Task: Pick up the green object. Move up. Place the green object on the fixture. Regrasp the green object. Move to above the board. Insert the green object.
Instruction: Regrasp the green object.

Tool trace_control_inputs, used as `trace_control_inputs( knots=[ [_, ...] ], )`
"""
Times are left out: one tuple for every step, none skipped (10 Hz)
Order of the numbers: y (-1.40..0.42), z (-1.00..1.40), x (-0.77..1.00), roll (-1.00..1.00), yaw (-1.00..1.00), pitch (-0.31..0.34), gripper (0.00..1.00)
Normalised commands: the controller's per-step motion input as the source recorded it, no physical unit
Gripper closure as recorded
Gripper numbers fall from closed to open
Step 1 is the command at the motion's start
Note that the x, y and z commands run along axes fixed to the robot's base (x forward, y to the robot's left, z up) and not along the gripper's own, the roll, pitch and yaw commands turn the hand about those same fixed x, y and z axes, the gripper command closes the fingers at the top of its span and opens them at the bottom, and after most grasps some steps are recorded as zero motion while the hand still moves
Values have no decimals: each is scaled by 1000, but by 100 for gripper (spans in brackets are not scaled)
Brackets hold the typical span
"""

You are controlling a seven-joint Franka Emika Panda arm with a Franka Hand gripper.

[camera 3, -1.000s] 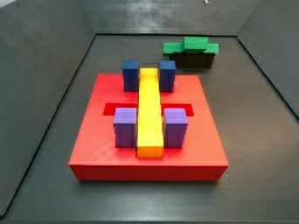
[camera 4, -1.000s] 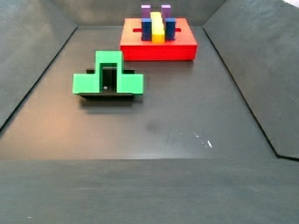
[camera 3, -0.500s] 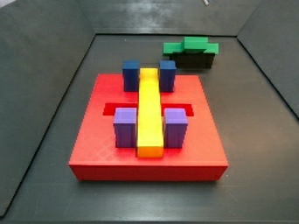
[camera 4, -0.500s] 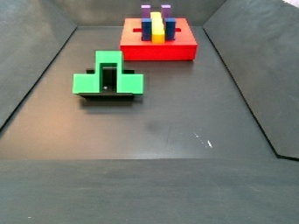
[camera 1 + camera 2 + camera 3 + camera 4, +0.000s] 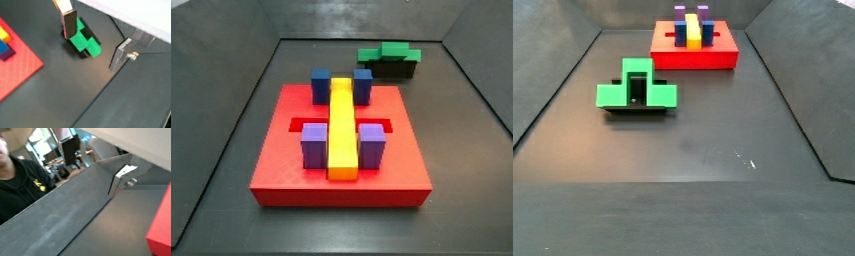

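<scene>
Jaws wide apart (holding nothing) above green object (image 5: 85, 41) on fixture (image 5: 636, 108), board (image 5: 338, 150) well apart.

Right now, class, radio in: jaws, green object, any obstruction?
Gripper open, holding nothing, out of both side views. Green object resting on the fixture, clear of the board. No obstruction visible.

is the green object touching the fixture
Touching. In a side view the green object sits directly on the fixture, no gap. The end effector is open above, holding nothing.

2 fingers (image 5: 69, 25) above 1 green object (image 5: 85, 42), 1 fixture (image 5: 392, 71), 1 board (image 5: 289, 165), 1 yellow bar (image 5: 342, 130), 4 blocks (image 5: 321, 86).
</scene>
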Motion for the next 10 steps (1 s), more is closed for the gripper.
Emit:
trace_control_inputs(
  knots=[
    [63,103,0,237,-291,1000,0],
    [54,106,0,249,-277,1000,0],
    [34,114,0,357,-211,1000,0],
    [26,114,29,420,-177,1000,0],
    [-46,94,203,606,-26,1000,0],
    [-129,109,257,829,11,974,0],
    [-94,129,191,871,74,931,0],
    [-91,131,191,871,74,937,0],
    [-74,0,306,886,149,809,0],
    [-3,-177,431,769,380,474,0]
  ],
)
